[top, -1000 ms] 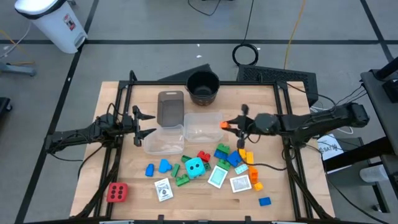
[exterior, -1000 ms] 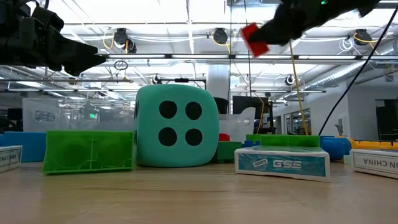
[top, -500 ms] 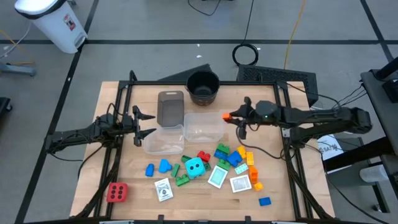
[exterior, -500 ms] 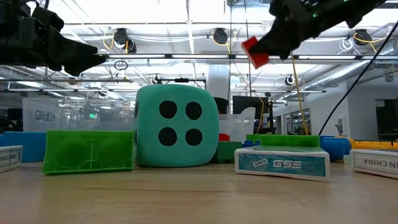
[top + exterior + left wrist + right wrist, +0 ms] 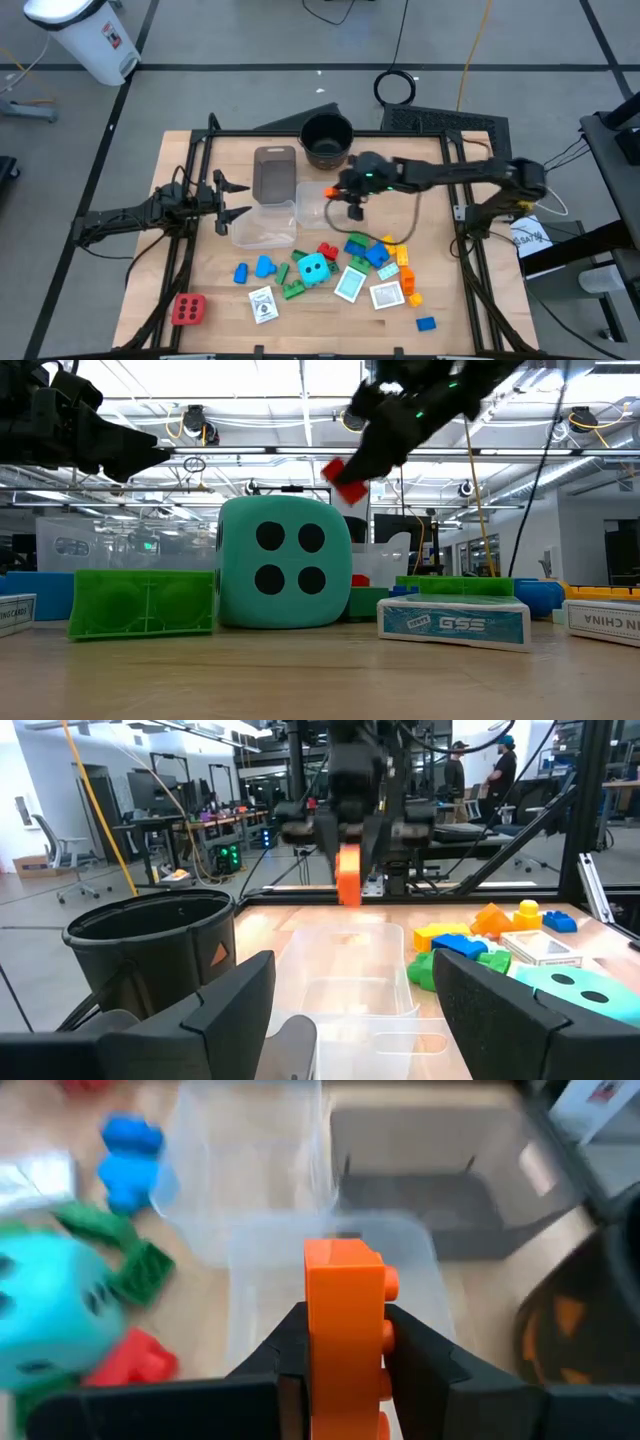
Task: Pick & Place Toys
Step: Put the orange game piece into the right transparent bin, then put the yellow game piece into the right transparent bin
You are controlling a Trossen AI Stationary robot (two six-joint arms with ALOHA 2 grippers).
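My right gripper (image 5: 338,193) is shut on a small orange building block (image 5: 345,1310), above the right-hand clear tub (image 5: 326,203). The block also shows in the low view (image 5: 348,480) and the left wrist view (image 5: 348,876). My left gripper (image 5: 232,200) is open and empty at the table's left, beside another clear tub (image 5: 263,225). The other toys lie on the table's near half: a cyan dotted cube (image 5: 314,268), a red dotted cube (image 5: 188,309), white-bordered cards (image 5: 351,284) and several small blocks (image 5: 372,250). My right gripper pinches the orange block by its two opposite sides (image 5: 314,1342) between its two fingers (image 5: 285,1342). The fingers slant down from the table's right side. The block is lifted clear, above the clear tub, its studs facing sideways.
A black round pot (image 5: 326,140) stands at the far middle, with a greyish tub (image 5: 274,172) to its left. A black frame (image 5: 200,150) runs round the table. Bare wood lies at the near right corner.
My right gripper has carried the orange block toward the table's left edge, from right of the clear tub to above it, and a little lower. The block has stayed in the shut fingers, clear of the table.
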